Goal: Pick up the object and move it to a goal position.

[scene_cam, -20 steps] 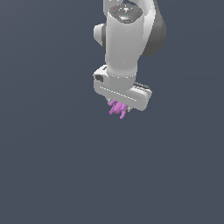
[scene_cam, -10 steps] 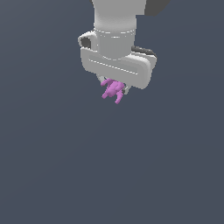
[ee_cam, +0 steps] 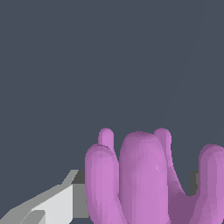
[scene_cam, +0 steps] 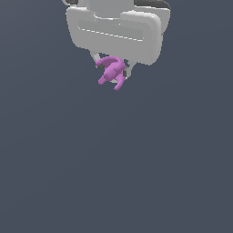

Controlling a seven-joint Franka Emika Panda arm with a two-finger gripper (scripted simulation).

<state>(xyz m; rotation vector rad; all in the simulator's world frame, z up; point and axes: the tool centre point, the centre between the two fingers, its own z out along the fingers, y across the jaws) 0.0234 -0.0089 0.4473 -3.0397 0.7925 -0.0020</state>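
Note:
The object (scene_cam: 111, 72) is a small glossy magenta-purple lump with curved finger-like prongs. It hangs just under the big white gripper body at the top of the exterior view, held between the short white fingers (scene_cam: 94, 58), which are mostly hidden behind it. My gripper (scene_cam: 110, 67) is shut on it and carries it high above the grey floor. In the wrist view the object (ee_cam: 144, 175) fills the near part of the picture, with one white finger (ee_cam: 57, 203) beside it.
A plain dark grey floor (scene_cam: 113, 173) fills the exterior view below the gripper. No goal marker or other thing shows in either view.
The gripper with the object has risen and come closer to the exterior camera, so it looks much larger and sits higher in the picture. The object stays in the fingers.

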